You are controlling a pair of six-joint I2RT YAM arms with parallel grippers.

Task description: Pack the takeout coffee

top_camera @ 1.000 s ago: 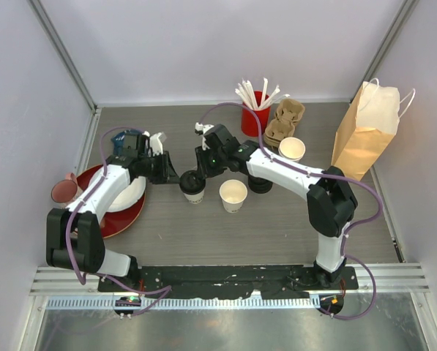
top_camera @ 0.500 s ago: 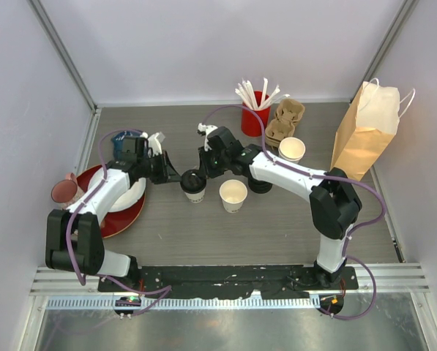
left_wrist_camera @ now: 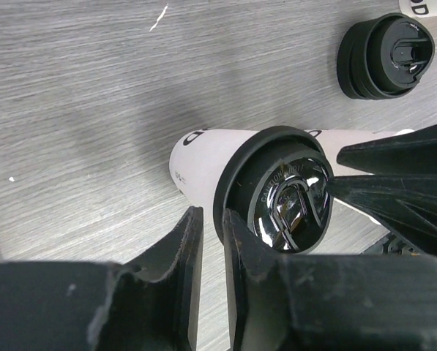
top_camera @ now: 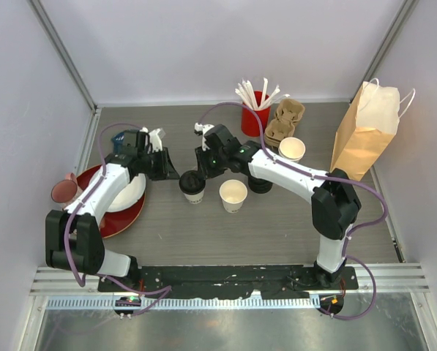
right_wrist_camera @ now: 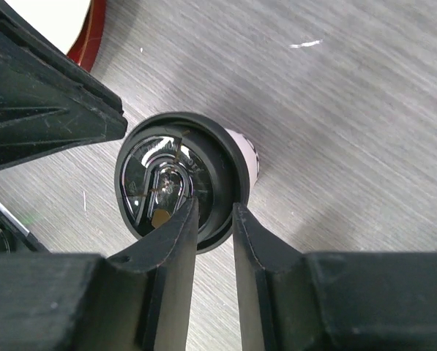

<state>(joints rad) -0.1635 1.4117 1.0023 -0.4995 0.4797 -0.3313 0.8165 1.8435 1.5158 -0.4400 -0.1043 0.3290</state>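
Little moved: lidded coffee cup [top_camera: 193, 187] same spot mid-worktop [top_camera: 174, 227], arms barely nudged. Left pincer [left_wrist_camera: 211, 216], right pincer [right_wrist_camera: 214, 206] both narrow, astride lid [left_wrist_camera: 280, 190] rim; actual pinch unclear. Step: seating lid. Next: confirm seal, then grasp cup body for pulp cup carrier [top_camera: 284, 121].

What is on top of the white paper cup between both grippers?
A round black plastic sip lid closes the white paper cup. Its contents are hidden under that lid.
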